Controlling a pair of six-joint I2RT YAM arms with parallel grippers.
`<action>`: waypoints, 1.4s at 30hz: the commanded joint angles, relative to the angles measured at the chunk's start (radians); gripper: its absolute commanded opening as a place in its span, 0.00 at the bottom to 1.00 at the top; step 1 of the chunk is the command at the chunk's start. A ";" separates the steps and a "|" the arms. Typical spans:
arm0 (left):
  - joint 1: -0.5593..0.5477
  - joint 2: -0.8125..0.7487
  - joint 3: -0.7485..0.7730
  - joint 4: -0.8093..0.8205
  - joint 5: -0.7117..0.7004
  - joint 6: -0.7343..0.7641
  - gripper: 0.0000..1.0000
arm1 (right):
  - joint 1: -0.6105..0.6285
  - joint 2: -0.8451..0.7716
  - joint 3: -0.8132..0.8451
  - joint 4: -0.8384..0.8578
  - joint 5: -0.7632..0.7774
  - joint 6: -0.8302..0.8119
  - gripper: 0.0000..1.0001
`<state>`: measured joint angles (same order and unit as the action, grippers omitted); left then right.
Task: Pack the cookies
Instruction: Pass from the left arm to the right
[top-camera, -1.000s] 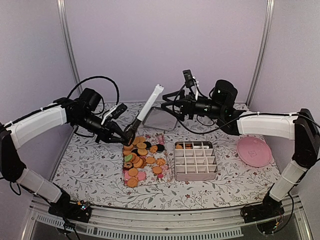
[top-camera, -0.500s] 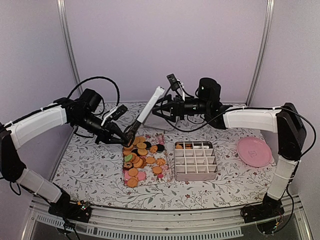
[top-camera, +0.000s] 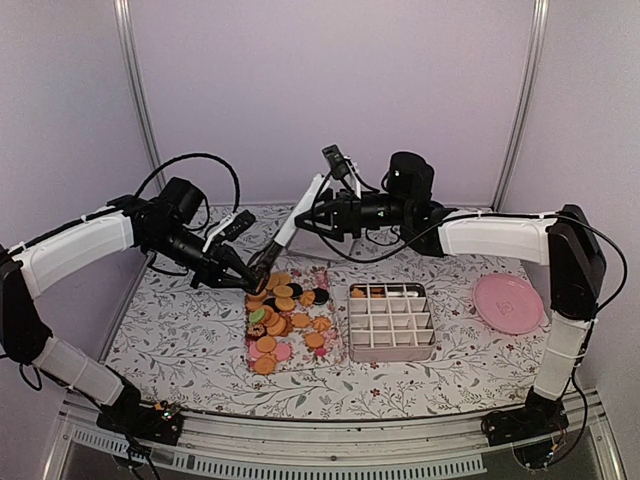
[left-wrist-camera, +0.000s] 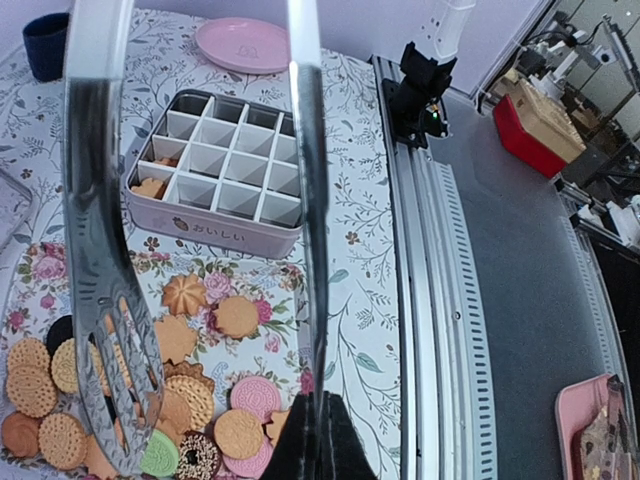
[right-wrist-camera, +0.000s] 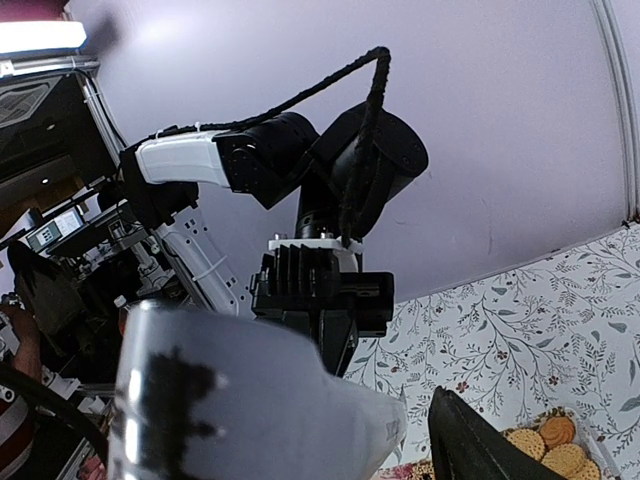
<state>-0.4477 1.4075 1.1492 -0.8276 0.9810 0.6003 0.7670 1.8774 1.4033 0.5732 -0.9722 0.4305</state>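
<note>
The cookies lie in a heap on a floral tray; most are golden, a few pink, dark or green. They also show in the left wrist view. My left gripper is shut on metal tongs just above the heap's far left edge. The tongs' white handle sticks up and to the right. My right gripper is beside the top of that handle. In the right wrist view the handle fills the lower left, with a gap to my one visible finger.
A divided pink tin stands right of the tray, with a few cookies in its back row. It also shows in the left wrist view. A pink plate lies at the far right. A dark cup stands behind.
My right arm has swung left from the back of the table until its gripper is at the top of the tongs' handle. The left arm and tongs have stayed put.
</note>
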 joint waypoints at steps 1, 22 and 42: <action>-0.014 0.005 0.014 0.021 0.008 0.008 0.00 | 0.011 0.025 0.023 0.019 -0.018 0.017 0.69; -0.014 0.009 0.000 0.041 -0.033 -0.004 0.00 | 0.036 0.035 0.048 -0.010 0.002 0.002 0.44; -0.013 -0.001 -0.008 0.044 -0.042 -0.007 0.00 | 0.016 0.003 0.087 -0.142 -0.005 -0.074 0.53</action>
<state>-0.4492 1.4090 1.1435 -0.8112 0.9249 0.5930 0.7807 1.9041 1.4662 0.4622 -0.9604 0.3759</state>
